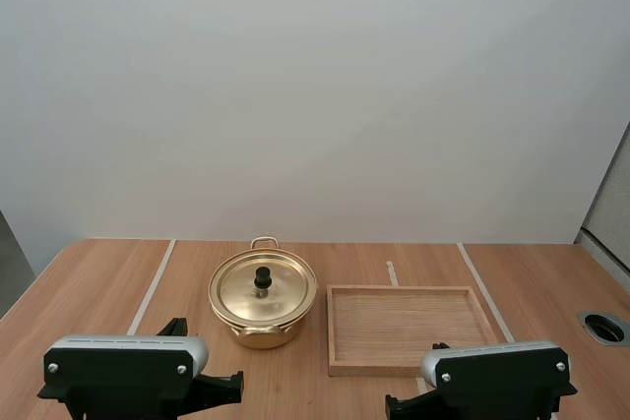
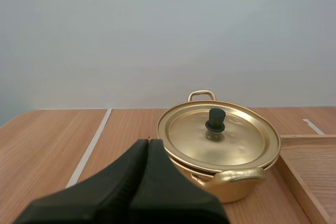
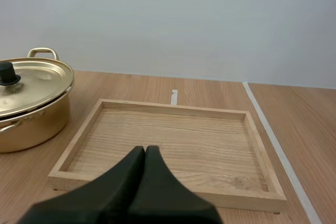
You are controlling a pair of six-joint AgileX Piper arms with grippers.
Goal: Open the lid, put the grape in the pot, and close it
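Observation:
A gold pot (image 1: 262,322) stands at the table's middle, its lid (image 1: 263,289) on it with a black knob (image 1: 263,278). In the left wrist view the pot (image 2: 231,184) and its lid (image 2: 220,135) sit just beyond my left gripper (image 2: 147,142), whose fingers lie together as one dark wedge. My right gripper (image 3: 145,149) is likewise shut on nothing, poised at the near rim of the wooden tray (image 3: 173,109), with the pot (image 3: 31,124) off to its side. Both arms rest at the table's near edge.
The wooden tray (image 1: 409,290) lies right of the pot, nothing in it. White tape lines (image 1: 153,287) run along the tabletop on both sides. A round cable hole (image 1: 603,327) sits at the far right of the table.

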